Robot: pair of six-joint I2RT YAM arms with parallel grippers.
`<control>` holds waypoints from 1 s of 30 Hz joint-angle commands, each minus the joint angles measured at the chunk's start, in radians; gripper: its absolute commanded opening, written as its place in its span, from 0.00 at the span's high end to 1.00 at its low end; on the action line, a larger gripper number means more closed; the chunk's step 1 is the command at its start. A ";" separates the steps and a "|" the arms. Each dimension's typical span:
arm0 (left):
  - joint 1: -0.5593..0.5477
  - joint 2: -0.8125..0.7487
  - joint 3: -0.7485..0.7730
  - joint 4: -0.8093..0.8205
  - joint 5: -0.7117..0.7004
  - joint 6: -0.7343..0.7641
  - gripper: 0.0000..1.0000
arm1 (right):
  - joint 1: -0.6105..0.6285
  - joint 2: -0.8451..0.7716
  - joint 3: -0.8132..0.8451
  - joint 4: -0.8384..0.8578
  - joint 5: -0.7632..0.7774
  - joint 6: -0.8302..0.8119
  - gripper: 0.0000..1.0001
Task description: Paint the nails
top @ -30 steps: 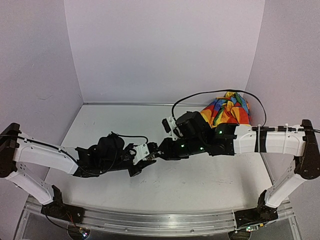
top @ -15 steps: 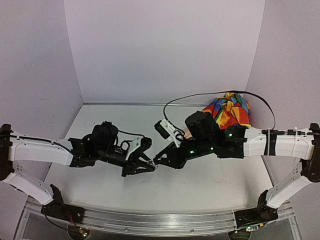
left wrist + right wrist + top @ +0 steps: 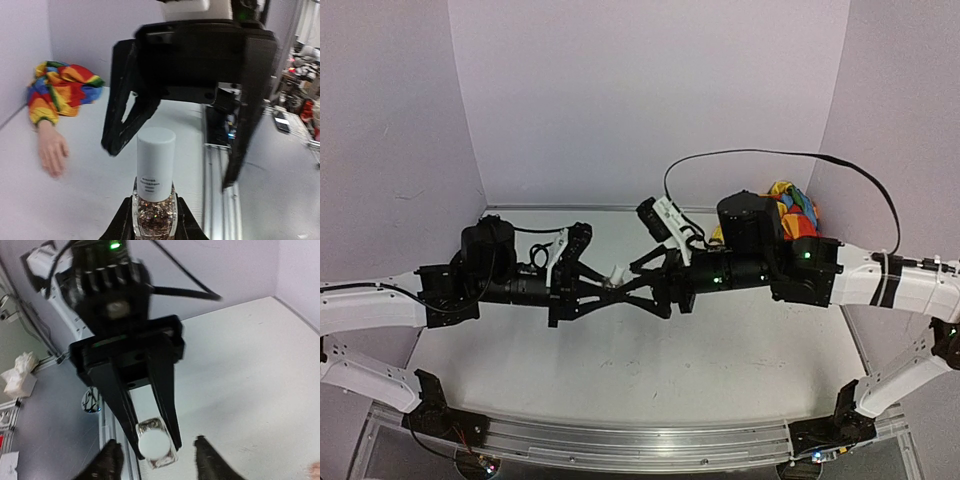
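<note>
Either side of the bottle cap (image 3: 156, 155), we note the right tool (image 3: 156, 441) spread open, not touching. We log the left tool (image 3: 153, 222) clamped on the bottle (image 3: 154, 207).

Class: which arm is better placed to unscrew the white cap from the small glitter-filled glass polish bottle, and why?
Right, probably. The left end effector is shut on the small glitter-filled glass polish bottle, holding it upright; the right end effector stands open, lined up with the white cap.

- Left gripper (image 3: 603, 289) — clamped on the polish bottle (image 3: 154, 200), arm stretched toward the right.
- Right gripper (image 3: 159, 462) — fingers spread, meeting it tip to tip.
</note>
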 commanded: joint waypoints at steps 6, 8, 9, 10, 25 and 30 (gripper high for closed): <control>-0.058 0.059 0.029 0.093 -0.666 0.069 1.00 | 0.001 -0.143 -0.132 0.053 0.569 0.500 0.02; -0.068 0.095 0.049 0.095 -0.697 0.063 1.00 | 0.001 -0.144 -0.142 0.059 0.607 0.572 0.02; -0.071 0.111 0.059 0.094 -0.715 0.059 1.00 | 0.002 -0.138 -0.145 0.076 0.601 0.594 0.02; -0.074 0.123 0.069 0.093 -0.723 0.055 1.00 | 0.002 -0.128 -0.145 0.101 0.579 0.599 0.02; -0.116 0.144 0.069 0.079 -0.767 -0.001 1.00 | 0.055 0.171 0.098 0.115 0.682 0.769 0.34; -0.117 0.134 0.068 0.067 -0.785 -0.001 1.00 | 0.074 0.230 0.143 0.115 0.696 0.779 0.62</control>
